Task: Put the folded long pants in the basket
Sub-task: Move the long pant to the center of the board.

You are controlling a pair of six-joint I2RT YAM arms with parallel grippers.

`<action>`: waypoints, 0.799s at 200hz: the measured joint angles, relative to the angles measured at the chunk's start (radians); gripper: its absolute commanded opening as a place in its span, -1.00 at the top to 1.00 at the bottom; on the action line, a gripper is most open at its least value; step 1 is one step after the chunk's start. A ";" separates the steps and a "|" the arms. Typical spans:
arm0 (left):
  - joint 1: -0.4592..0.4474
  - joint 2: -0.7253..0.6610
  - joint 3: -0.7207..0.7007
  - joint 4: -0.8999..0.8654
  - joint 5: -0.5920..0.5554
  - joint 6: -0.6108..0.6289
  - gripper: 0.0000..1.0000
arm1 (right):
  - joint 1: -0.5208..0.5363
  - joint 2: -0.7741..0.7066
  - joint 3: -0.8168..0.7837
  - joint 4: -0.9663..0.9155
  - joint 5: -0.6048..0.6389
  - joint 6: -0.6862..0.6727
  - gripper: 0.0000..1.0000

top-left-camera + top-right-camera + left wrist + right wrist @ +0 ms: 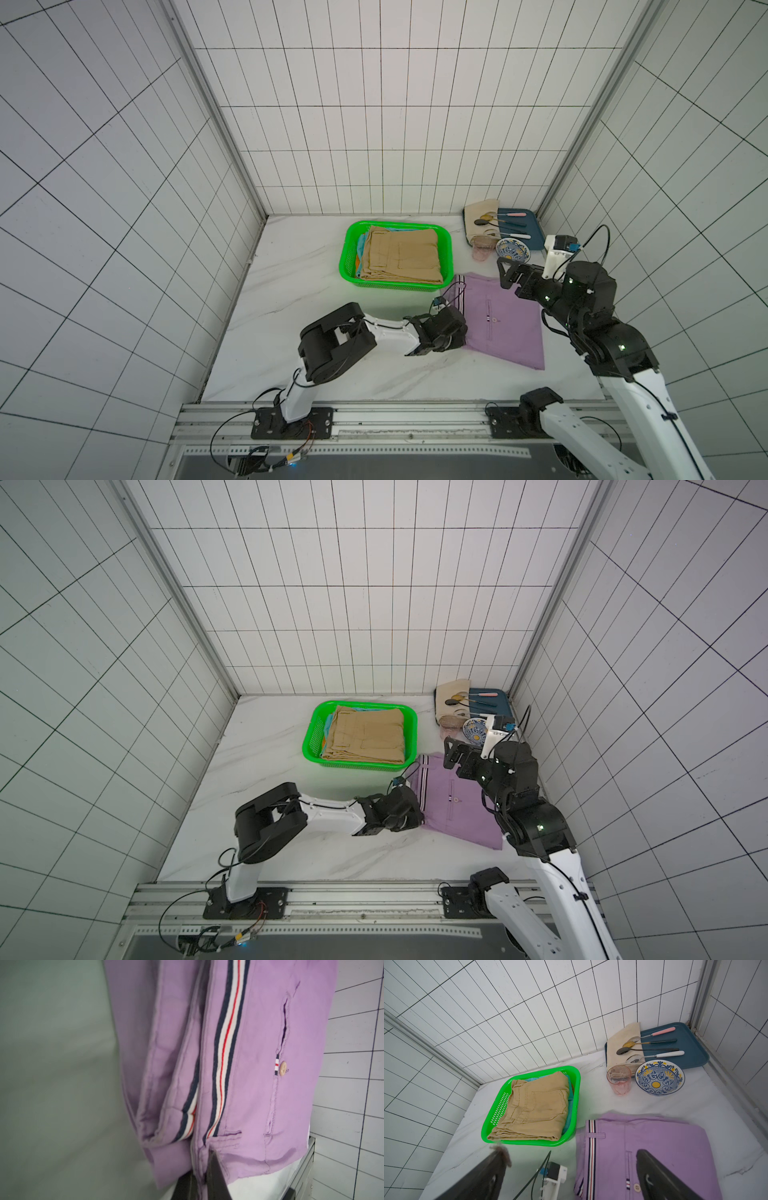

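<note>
Left gripper (202, 1169) down at the lilac pants (498, 324), jaws pinched shut on the cloth edge near the striped waistband (fabric squeezed right between the dark fingers (216, 1169) in the wrist view). Lilac bundle lying on the marble tabletop (291, 332), just beside the basket (345, 257), off its near corner on the right-arm side, not inside.

Right gripper (505, 272) hovering above the far edge of that same bundle, jaws spread wide, nothing in them.

Inside the basket: tan pants (399, 257) folded on top, a teal edge (363, 243) peeking out beneath.

Farther from the basket on the right-arm side, by the back wall: blue tray (534, 239), cream cloth (478, 212) with spoons (652, 1049), patterned bowl (513, 250), pink glass (482, 251).
</note>
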 measured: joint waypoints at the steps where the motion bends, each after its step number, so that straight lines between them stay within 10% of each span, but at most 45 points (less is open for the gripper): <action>1: -0.001 -0.006 -0.007 -0.002 -0.002 -0.002 1.00 | 0.000 0.000 0.000 0.000 0.000 0.000 -0.95; 104: -0.010 -0.655 -0.482 -0.330 -0.212 -0.147 1.00 | 0.000 0.017 -0.386 0.055 -0.105 0.243 -0.76; 160: -0.010 -1.088 -0.645 -0.504 -0.348 -0.193 1.00 | 0.000 0.111 -0.610 0.262 -0.355 0.414 -0.77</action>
